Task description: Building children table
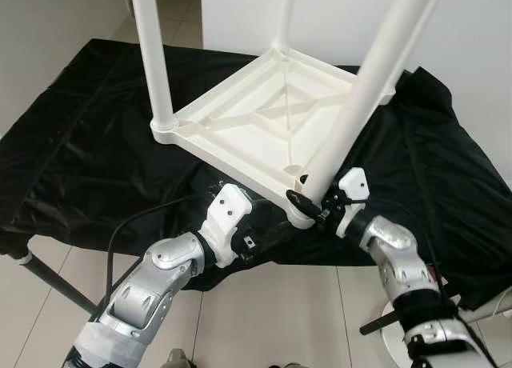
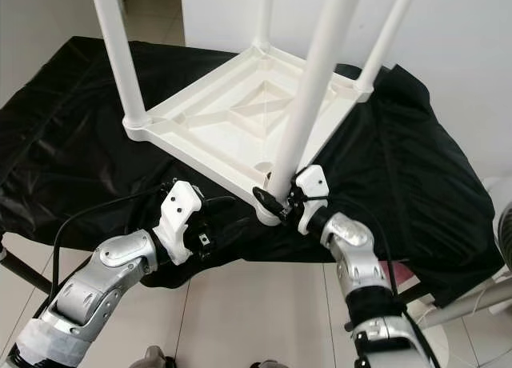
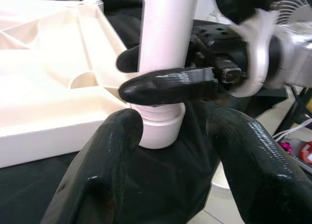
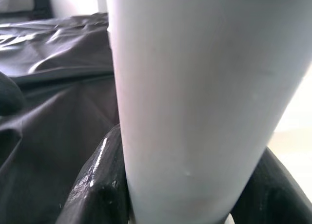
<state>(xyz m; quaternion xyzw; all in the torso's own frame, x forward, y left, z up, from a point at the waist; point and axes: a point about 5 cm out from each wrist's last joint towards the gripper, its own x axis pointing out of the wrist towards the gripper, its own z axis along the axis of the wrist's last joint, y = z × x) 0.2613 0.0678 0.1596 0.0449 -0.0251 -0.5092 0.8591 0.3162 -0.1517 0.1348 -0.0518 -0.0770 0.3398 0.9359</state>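
A white plastic children's table [image 1: 240, 120] lies upside down on a black cloth [image 1: 80, 144], with its legs standing up. The near leg [image 1: 360, 88] sits in the near corner socket [image 3: 158, 129]. My right gripper [image 1: 308, 202] is shut on that leg just above the socket; in the right wrist view its fingers [image 4: 97, 185] press either side of the leg [image 4: 195, 102]. Just short of the same corner, my left gripper [image 2: 220, 216] is open, its two fingers [image 3: 112, 151] spread and pointing at the socket without touching it.
The black cloth hangs over the front edge of the work table. A dark support pole [image 1: 48, 276] slants to the tiled floor at the left. A white wall [image 1: 472, 32] stands behind. A fan [image 2: 504, 220] is at the right.
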